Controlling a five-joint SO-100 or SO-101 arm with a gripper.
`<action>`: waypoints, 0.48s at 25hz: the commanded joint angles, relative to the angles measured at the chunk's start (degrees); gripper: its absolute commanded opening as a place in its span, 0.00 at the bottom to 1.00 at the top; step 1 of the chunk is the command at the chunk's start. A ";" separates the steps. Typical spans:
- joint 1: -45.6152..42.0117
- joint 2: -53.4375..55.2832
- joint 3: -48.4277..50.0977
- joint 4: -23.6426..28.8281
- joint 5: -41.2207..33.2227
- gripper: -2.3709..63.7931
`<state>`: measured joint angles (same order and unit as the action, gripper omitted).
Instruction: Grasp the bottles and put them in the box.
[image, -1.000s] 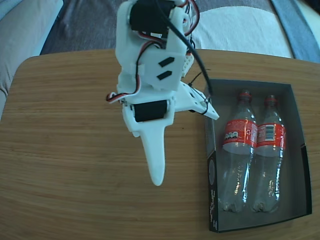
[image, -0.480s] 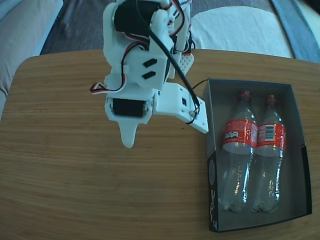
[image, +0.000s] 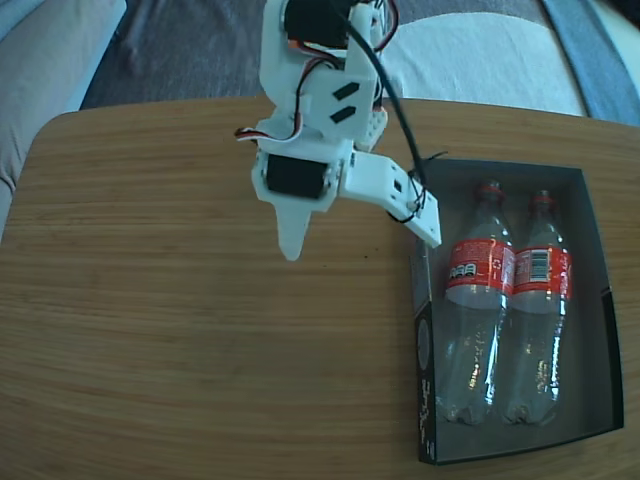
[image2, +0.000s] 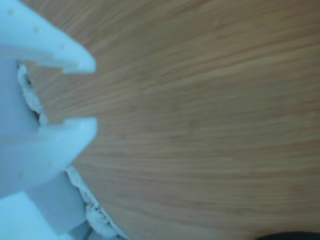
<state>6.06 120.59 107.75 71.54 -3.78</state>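
Both bottles (image: 508, 300) lie side by side inside the box (image: 596, 270); gripper (image: 365, 232) empty, jaws spread, above desk (image: 150, 320) left of the box.

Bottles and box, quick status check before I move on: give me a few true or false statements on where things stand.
1. Both bottles lie in the box. True.
2. The bottles' caps point toward the near edge of the table in the fixed view. False: the caps point to the far end.
3. The gripper holds a bottle. False: it is open and empty.
4. The wrist view shows only bare wood below the fingers. True.
5. The bottles are stacked. False: they lie side by side.
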 joint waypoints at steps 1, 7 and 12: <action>-1.32 6.77 4.04 -1.67 0.09 0.15; -6.33 17.49 15.47 -6.86 0.09 0.15; -6.50 24.96 23.20 -7.91 0.09 0.15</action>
<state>-0.18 142.03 129.46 64.69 -3.78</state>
